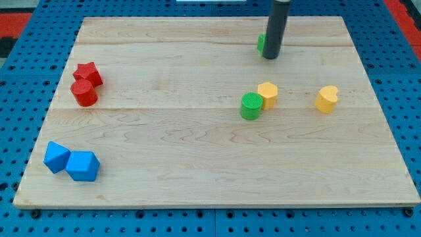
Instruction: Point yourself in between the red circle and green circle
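Note:
The red circle (84,93) sits at the view's left on the wooden board (197,145), touching a red star-like block (87,73) just above it. The green circle (250,106) sits right of centre, touching a yellow hexagon (268,94) on its upper right. My tip (270,56) is near the view's top, right of centre, well above the green circle and far right of the red circle. It stands against a second green block (261,43), which the rod mostly hides.
A yellow heart-like block (326,99) lies at the right. Two blue blocks (56,157) (83,166) touch each other at the lower left. A blue pegboard (20,105) surrounds the board.

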`<state>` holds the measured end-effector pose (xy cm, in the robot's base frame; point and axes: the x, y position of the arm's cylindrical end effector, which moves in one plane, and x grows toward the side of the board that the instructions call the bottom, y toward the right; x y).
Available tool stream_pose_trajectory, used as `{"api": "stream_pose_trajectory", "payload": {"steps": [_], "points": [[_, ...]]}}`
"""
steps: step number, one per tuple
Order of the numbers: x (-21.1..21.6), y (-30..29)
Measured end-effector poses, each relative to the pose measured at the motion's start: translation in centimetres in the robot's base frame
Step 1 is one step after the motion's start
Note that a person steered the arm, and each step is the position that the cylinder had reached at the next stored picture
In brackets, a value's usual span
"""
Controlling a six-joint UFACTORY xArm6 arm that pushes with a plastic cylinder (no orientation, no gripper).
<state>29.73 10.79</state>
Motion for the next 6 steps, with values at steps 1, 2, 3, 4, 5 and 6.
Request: {"api": "stream_pose_trajectory", "payload": {"steps": [1,2,3,4,5,6], "points": [[-0.4,-3.4],[-1.3,-5.4],[-2.6,-2.8],[-4.1,-0.2],[-4.4,0.6],[0.9,-0.2]]}}
